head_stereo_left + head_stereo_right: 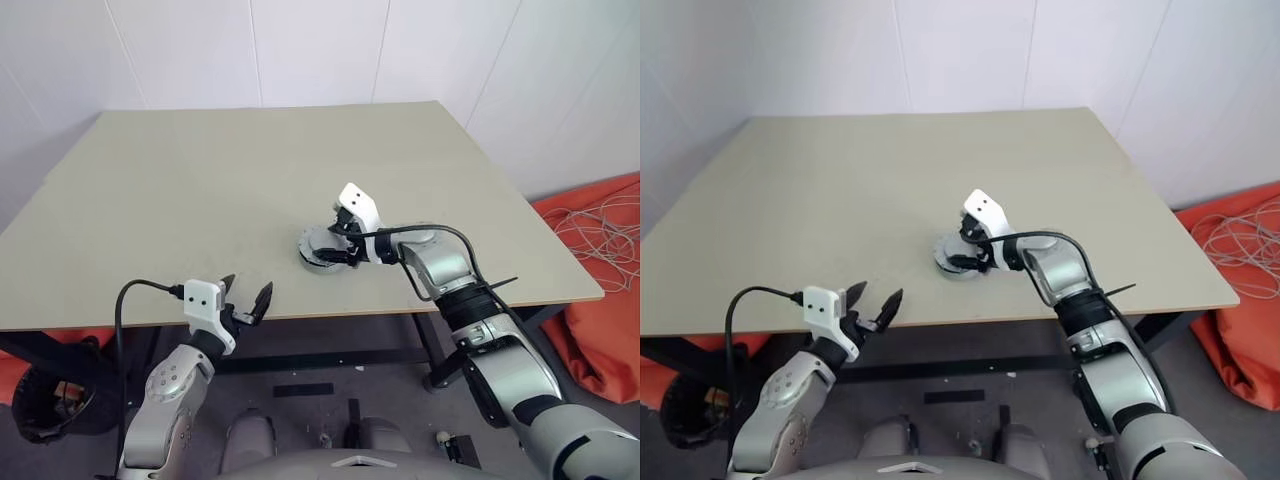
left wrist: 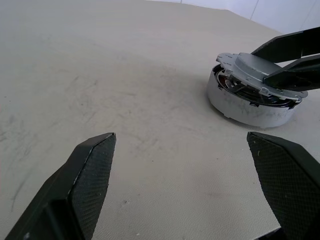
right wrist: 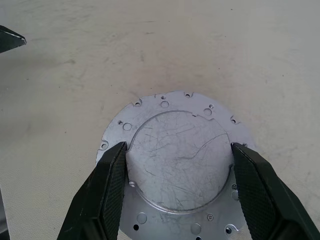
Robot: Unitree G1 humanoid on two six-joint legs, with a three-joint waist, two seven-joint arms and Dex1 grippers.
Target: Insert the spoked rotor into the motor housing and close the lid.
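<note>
Housing (image 2: 250,107) sits at table (image 1: 200,190) centre-right, four o'clock. Right gripper (image 3: 177,165) clamps the lid's (image 3: 175,150) raised disc, lid tilted on housing. Advise levelling before pressing down. Left gripper (image 1: 247,297) idle, fingers apart.

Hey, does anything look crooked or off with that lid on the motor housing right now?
Yes. The lid sits tilted on the motor housing, one edge raised so a dark gap shows beneath it. The right gripper clasps the lid's raised centre disc, so it is not seated flush yet.
</note>
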